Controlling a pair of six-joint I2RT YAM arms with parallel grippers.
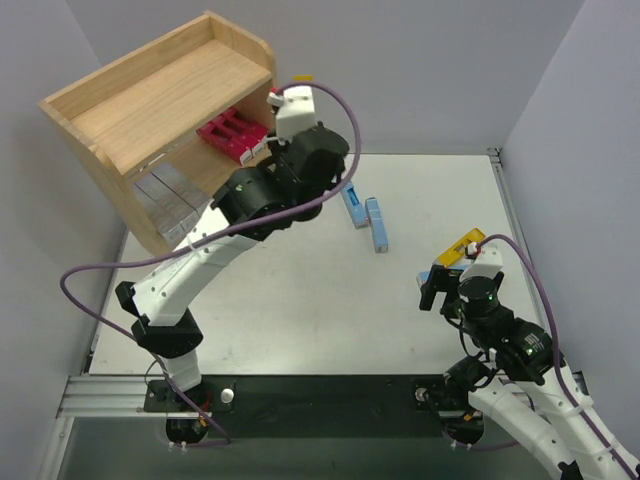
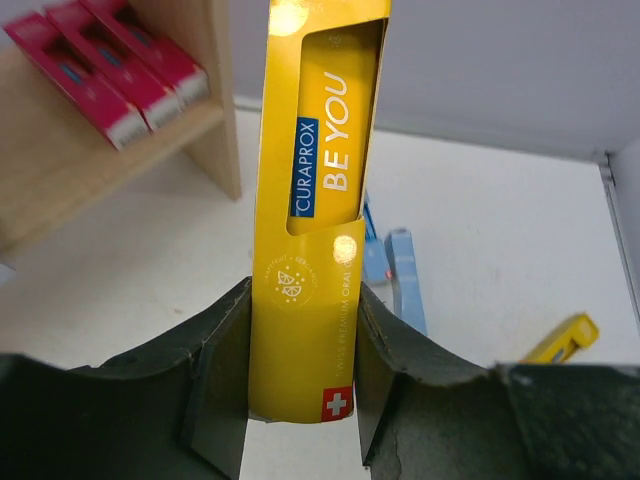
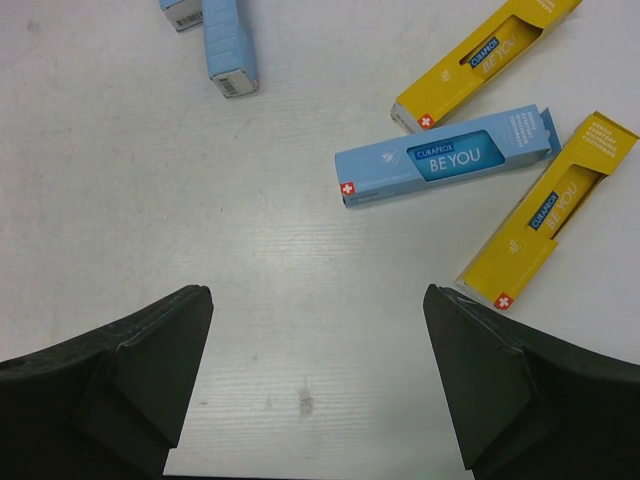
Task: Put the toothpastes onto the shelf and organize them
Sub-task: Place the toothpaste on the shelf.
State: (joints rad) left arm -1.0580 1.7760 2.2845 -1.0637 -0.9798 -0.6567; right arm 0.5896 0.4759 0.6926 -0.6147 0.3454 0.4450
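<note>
1. Left wrist: the left claw [image 2: 300, 390] is clenched on a yellow carton [image 2: 312, 200] that sticks out straight ahead between its fingers. Magenta cartons [image 2: 110, 70] lie on the shelf [image 2: 60, 180] ahead to its left.
2. Right wrist: the right claw [image 3: 315, 370] is spread wide and holds nothing. On the table [image 3: 250, 250] ahead to its right, a light blue carton [image 3: 445, 157] lies between two loose yellow cartons [image 3: 485, 65].
3. Top: silver cartons [image 1: 168, 198] share the lower tier, left of the left claw.

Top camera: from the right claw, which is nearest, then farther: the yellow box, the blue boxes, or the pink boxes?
1. Yellow toothpaste carton, right beside the right gripper, on the right side.
2. Light blue cartons, in the middle, to its left.
3. Magenta cartons, on the shelf, far left corner.
</note>
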